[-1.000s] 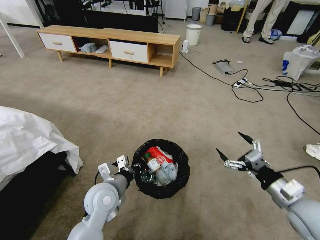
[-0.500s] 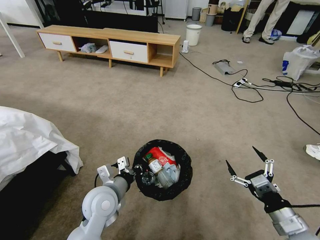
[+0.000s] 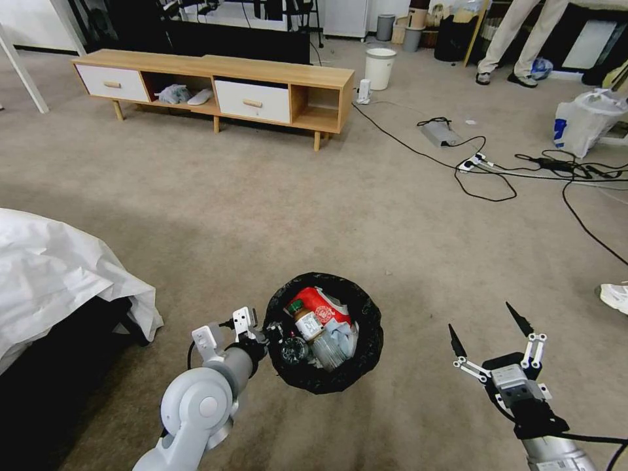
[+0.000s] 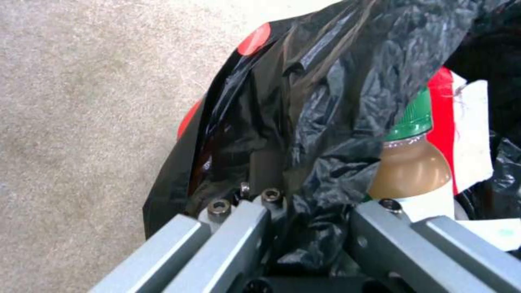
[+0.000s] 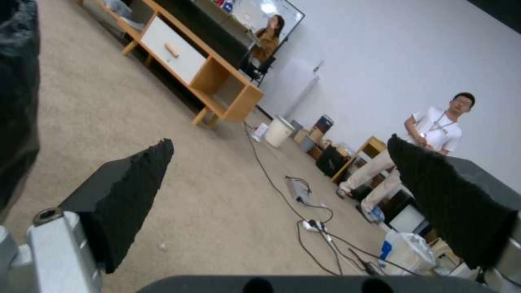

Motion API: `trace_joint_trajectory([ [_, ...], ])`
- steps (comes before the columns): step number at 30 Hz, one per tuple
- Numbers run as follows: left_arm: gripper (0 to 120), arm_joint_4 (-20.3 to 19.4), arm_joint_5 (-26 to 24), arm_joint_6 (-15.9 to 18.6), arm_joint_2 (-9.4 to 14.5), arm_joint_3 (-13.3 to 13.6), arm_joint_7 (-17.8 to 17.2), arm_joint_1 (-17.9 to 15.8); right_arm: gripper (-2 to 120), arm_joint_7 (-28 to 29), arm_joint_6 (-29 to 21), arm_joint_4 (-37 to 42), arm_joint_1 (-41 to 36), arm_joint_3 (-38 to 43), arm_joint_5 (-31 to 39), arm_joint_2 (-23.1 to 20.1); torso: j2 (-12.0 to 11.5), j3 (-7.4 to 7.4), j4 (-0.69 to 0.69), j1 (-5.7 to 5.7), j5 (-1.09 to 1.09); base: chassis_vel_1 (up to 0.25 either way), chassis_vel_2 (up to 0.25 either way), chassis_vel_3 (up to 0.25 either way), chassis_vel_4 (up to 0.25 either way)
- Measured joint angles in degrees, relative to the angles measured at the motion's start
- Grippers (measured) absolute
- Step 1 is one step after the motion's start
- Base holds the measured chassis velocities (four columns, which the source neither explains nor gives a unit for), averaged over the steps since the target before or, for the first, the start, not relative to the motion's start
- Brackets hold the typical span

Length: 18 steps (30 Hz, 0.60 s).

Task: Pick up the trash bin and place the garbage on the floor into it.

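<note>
The trash bin (image 3: 363, 347), lined with a crinkled black bag, is low in the head view just ahead of me. My left gripper (image 3: 269, 335) is shut on its near-left rim. The left wrist view shows the bag (image 4: 304, 122) bunched between the grey fingers (image 4: 233, 232). The garbage lies inside: a red wrapper (image 3: 322, 304), a green-capped bottle (image 3: 305, 322) (image 4: 412, 171) and bluish tissue (image 3: 341, 340). My right gripper (image 3: 484, 322) (image 5: 282, 183) hangs open and empty over the floor (image 3: 261, 216), to the right of the bin. I cannot tell whether the bin touches the carpet.
A white sheet (image 3: 52, 275) drapes over something dark at the left. At the back stand a low wooden cabinet (image 3: 216, 88) and a white bucket (image 3: 379, 65). Black cables and a power strip (image 3: 477, 160) cross the right floor, near a white plastic bag (image 3: 585, 118).
My right gripper has drawn back toward me and lower, still open. The bin has shifted slightly to the right with my left gripper still holding its rim.
</note>
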Motion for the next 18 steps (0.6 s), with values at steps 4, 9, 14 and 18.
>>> trace_joint_trajectory([
  [4,0,-0.36,0.09,-0.01,0.27,-0.07,0.06,0.57,100,-0.02,0.0,0.09,0.04,0.45,0.34,-0.51,0.0,0.0,0.0,0.0,0.0,0.0,0.0,0.0,0.0],
  [9,0,-0.52,0.33,-0.01,0.3,-0.1,0.23,0.95,100,-0.04,-0.01,0.16,0.07,0.76,0.54,-0.52,0.0,0.0,0.0,0.0,0.0,0.0,0.0,0.0,0.0],
  [14,0,-0.83,0.66,-0.01,0.44,-0.1,0.33,1.29,100,-0.04,0.0,0.08,0.08,1.21,1.02,-0.07,0.0,0.01,0.0,0.0,0.0,0.0,0.0,0.0,0.0],
  [18,0,-0.94,0.75,-0.02,0.48,-0.13,0.34,1.47,100,-0.04,-0.09,0.0,0.01,1.24,1.46,0.03,0.0,0.01,0.0,0.0,0.0,0.0,0.0,0.0,0.0],
])
